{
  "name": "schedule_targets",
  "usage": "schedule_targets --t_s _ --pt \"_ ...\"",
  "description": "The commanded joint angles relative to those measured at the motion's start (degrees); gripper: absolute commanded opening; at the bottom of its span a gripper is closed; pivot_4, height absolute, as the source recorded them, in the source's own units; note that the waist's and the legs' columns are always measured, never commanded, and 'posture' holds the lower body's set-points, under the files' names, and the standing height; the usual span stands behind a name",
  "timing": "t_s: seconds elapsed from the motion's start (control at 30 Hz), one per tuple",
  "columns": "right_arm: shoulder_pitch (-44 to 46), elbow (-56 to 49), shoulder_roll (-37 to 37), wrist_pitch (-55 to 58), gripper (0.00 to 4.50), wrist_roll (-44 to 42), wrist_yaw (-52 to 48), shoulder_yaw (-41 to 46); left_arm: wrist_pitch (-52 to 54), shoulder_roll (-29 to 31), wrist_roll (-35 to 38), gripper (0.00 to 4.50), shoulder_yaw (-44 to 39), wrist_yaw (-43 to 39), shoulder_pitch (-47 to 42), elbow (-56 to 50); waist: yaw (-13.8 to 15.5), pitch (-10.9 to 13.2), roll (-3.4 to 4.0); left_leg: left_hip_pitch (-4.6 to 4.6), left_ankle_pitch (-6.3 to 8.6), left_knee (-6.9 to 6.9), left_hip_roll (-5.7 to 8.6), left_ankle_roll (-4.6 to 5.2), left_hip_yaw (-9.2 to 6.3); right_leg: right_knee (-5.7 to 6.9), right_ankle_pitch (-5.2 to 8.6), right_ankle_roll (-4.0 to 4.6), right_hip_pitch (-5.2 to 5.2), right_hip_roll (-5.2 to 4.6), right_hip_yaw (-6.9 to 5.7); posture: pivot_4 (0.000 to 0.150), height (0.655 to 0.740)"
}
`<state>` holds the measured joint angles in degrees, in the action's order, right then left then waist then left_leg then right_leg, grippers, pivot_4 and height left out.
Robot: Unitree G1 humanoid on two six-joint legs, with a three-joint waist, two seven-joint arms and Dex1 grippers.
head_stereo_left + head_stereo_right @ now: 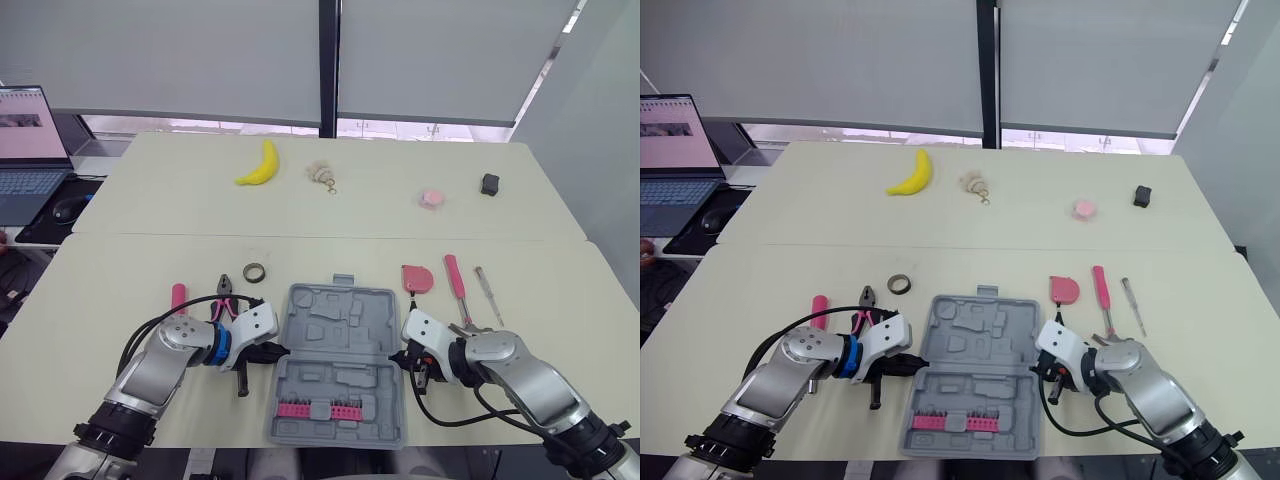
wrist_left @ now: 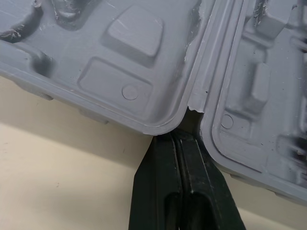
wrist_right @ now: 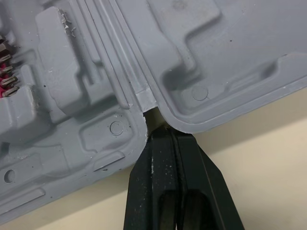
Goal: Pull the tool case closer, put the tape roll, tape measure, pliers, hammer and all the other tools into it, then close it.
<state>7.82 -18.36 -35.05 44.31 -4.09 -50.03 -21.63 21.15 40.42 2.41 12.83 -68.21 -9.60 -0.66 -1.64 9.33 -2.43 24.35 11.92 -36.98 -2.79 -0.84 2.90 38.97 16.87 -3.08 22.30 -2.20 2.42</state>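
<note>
My left fingers and right fingers, each pair pressed together, touched opposite hinge notches of the open, moulded grey plastic tool case.

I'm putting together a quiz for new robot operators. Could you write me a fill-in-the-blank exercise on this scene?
1. The tool case lies ___, both halves flat on the table.
2. The left gripper and the right gripper each have their fingers ___, tips at the case's hinge.
3. The tape roll lies beyond the case, towards the robot's ___ side.
4. The tape measure is coloured ___.

Missing words: open; shut; left; pink.
</note>
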Motion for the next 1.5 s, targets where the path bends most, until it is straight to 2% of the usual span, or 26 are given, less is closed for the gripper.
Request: schedule_targets --t_s 0.03,1.5 --pt "-0.03 -3.39 0.33 -0.78 0.01 -1.66 -0.36 -0.57 -0.52 0.23 1.54 0.00 1.23 -0.94 0.69 -2.84 -0.01 0.00 0.00 0.00 0.00 0.00 0.00 0.00 0.00 0.00 0.00 0.00 0.00 0.00 0.00 0.150 0.7400" --pt "-4.18 -8.09 -2.71 0.93 0.01 -3.54 -0.84 -2.91 2.41 3.17 3.91 0.00 2.61 -3.42 5.05 -9.06 0.03 0.00 0.00 0.00 0.01 0.03 -0.44 -0.01 -0.02 -0.02 0.09 0.14 0.00 0.02 -0.08 0.150 0.7400"
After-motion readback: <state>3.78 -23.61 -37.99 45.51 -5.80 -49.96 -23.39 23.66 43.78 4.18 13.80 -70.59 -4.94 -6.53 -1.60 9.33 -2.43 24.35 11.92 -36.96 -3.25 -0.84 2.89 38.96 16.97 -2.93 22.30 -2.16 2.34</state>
